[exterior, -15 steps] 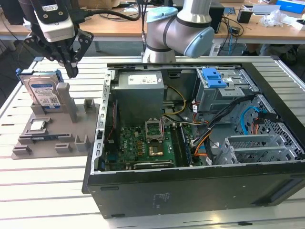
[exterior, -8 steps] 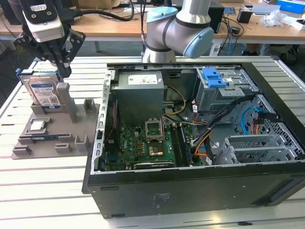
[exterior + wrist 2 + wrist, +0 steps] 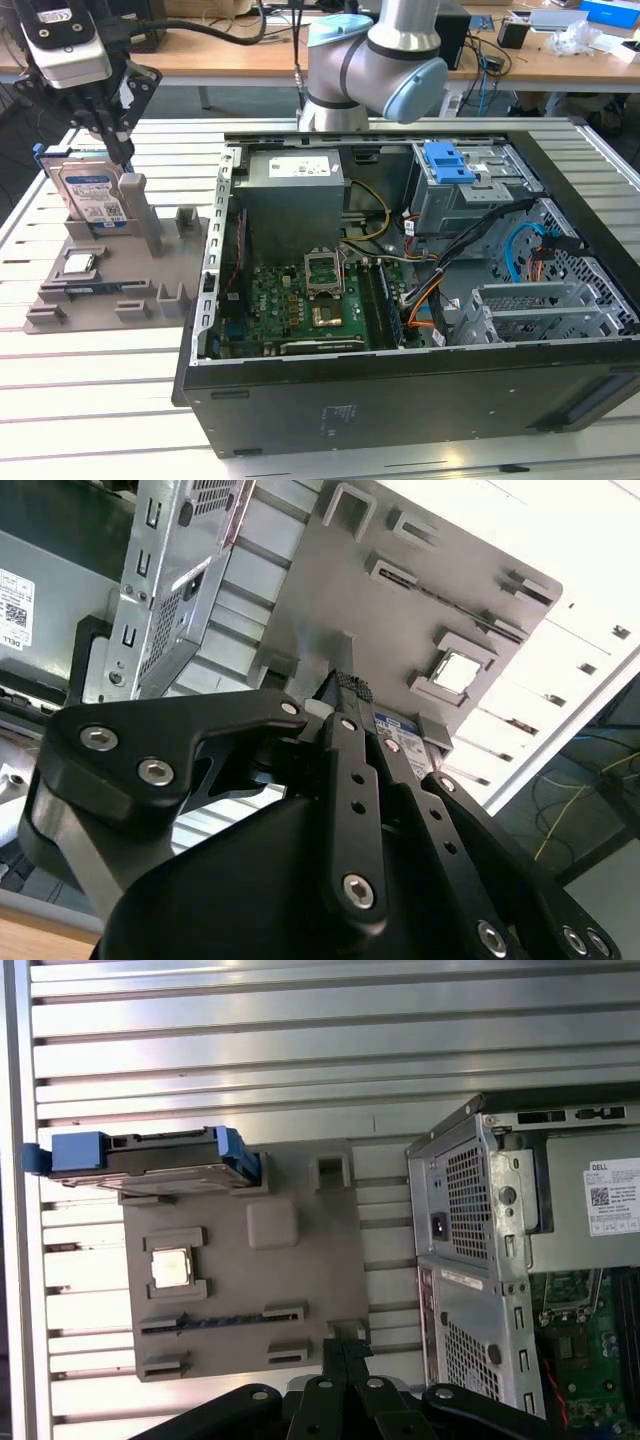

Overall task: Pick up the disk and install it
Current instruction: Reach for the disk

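Silver slatted metal counter (image 3: 100, 400): carries every item and fills the middle and lower part of the exterior view.

Black open-sided computer case (image 3: 400, 400): lies on its side and takes up the centre and the exterior view's right. Inside it are a grey box-shaped power supply (image 3: 295, 190) in the upper middle and a green motherboard (image 3: 290, 300) below that.

Silver and pale-blue robot arm (image 3: 390, 60): stands at the top centre of the exterior view, behind the case.

Flat grey plastic holder plate (image 3: 100, 290): lies on the counter at the exterior view's left, just beside the case, with raised posts and slots on it.

Grey metal drive cage (image 3: 470, 195): sits in the case's upper right area, with a blue plastic latch (image 3: 447, 160) on top.

Rectangular silver metal disk in a blue plastic carrier (image 3: 90, 195): stands on edge in a slot at the far corner of the holder plate, in the upper left of the exterior view, label facing the camera. It is in nobody's grip.

Black two-fingered tool (image 3: 124, 158): hangs above the holder plate with its tips near the disk's upper corner and over a grey post. In both wrist views its fingers (image 3: 350, 770) lie together with nothing between them.

Small square silver chip (image 3: 80, 263): lies flat in a recess on the plate, in front of the disk.
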You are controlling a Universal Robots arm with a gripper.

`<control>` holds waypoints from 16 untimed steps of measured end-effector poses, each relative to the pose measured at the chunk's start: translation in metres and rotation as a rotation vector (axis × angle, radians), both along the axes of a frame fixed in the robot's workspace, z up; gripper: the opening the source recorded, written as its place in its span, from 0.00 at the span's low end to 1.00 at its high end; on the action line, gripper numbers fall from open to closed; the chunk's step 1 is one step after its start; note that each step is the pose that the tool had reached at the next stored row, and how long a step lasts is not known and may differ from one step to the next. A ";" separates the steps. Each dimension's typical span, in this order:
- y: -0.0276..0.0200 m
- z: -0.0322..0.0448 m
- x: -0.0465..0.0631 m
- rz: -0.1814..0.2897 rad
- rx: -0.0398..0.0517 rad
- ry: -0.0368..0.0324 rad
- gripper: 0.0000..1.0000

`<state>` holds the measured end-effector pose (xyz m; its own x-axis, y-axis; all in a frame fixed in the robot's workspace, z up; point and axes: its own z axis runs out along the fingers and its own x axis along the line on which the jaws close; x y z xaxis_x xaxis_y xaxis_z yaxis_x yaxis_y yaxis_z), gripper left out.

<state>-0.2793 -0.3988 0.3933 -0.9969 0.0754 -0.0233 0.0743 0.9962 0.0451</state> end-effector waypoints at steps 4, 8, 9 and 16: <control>0.0000 0.0000 -0.007 0.000 0.0000 0.0000 0.11; 0.0000 0.0000 -0.014 0.000 0.0000 0.0000 0.11; 0.0000 0.0000 -0.015 0.000 0.0000 0.0000 0.11; 0.0000 0.0000 -0.030 0.000 0.0000 0.0000 0.11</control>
